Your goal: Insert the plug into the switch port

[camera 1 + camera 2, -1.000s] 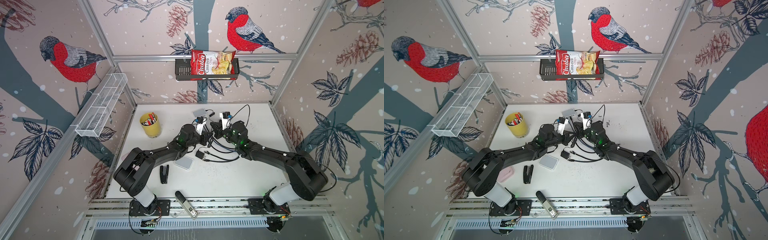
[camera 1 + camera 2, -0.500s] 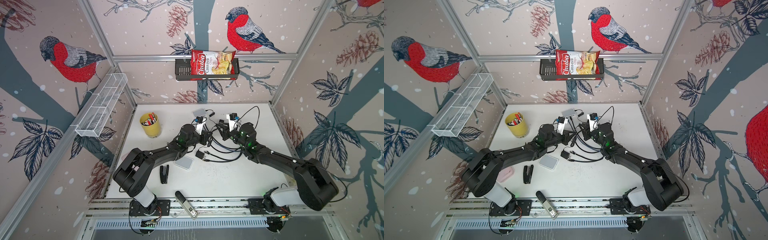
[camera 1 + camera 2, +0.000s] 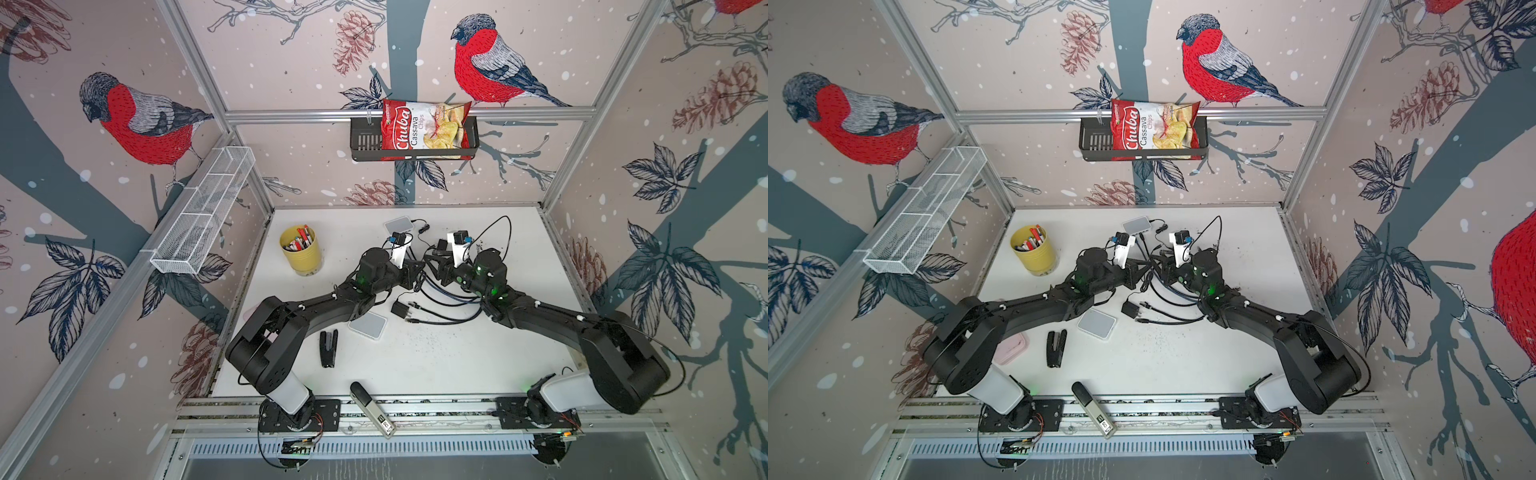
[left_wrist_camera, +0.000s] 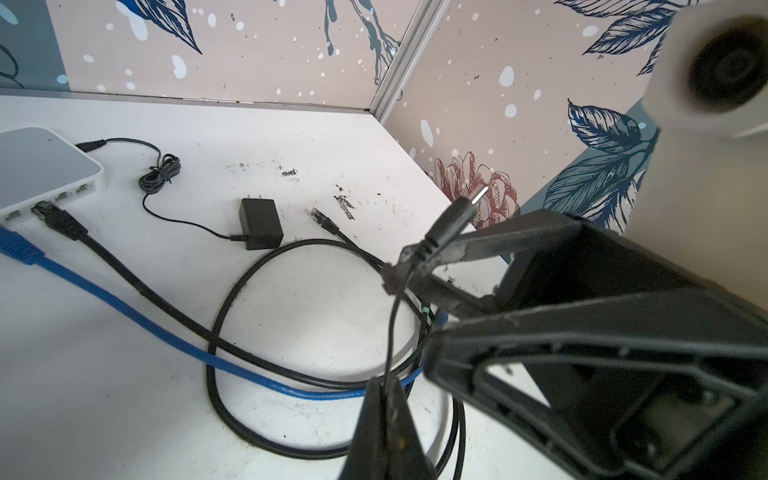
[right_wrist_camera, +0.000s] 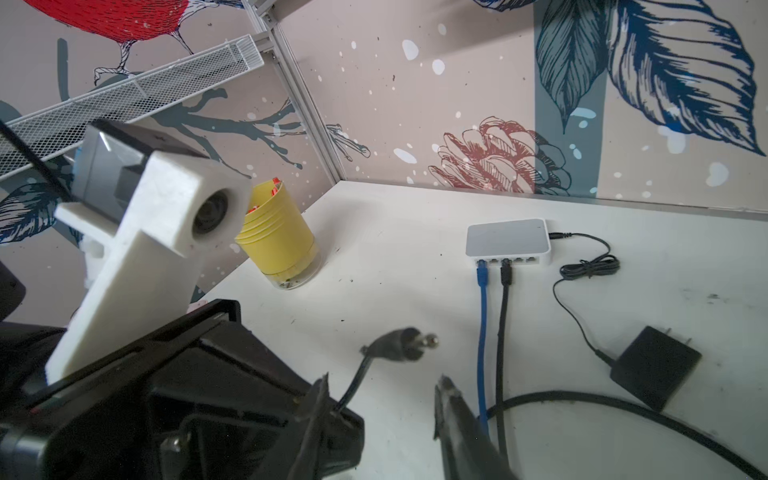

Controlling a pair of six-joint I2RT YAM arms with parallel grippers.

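Left end effector (image 4: 384, 390) clamped on plug lead (image 4: 390, 328), plug (image 4: 455, 214) in air above tabletop (image 4: 291, 291), right end effector (image 5: 382, 390) jaws parted about plug, not clamping it, switch (image 5: 507, 239) well apart near back wall

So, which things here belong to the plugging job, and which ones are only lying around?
Job: plug, its thin lead pinched in the left gripper, the open right gripper, back switch and near white box (which takes the plug is unclear).
Lying about: yellow cup, stapler, chips bag.
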